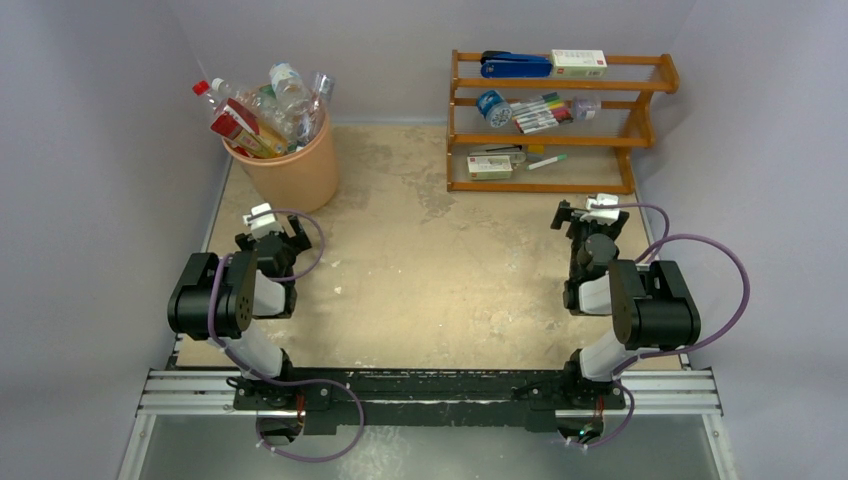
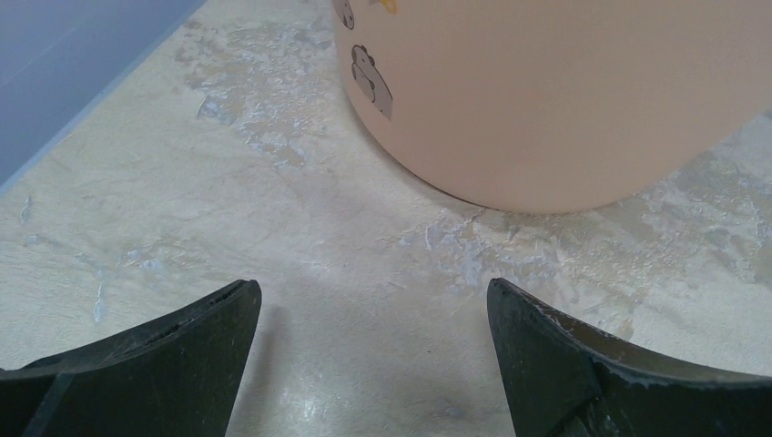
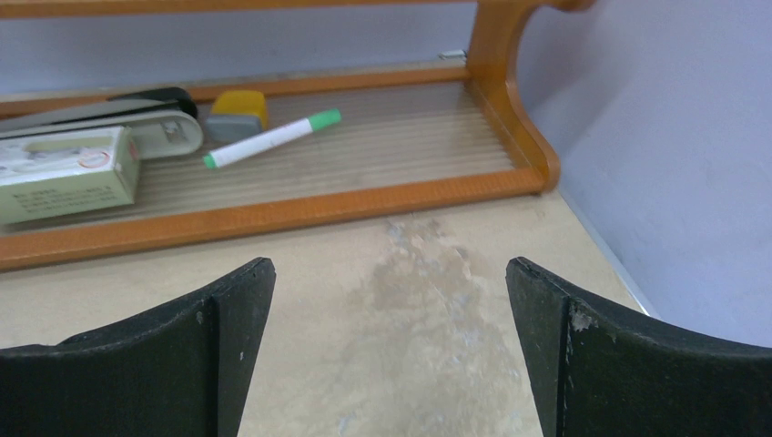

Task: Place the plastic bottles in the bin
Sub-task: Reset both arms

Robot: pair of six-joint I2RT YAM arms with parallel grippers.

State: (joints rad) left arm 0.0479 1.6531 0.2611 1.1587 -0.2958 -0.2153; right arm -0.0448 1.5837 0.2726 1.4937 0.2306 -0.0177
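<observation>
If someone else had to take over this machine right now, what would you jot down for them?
Left gripper: jaws open, empty, low over the table, facing the bin.
Right gripper: jaws open, empty, facing the wooden rack.
Plastic bottles: all those in view are piled in the bin, several poking above its rim.
Done: no bottle shows loose on the table.
Left: seemingly nothing; just check that none lies outside the cameras' view.
</observation>
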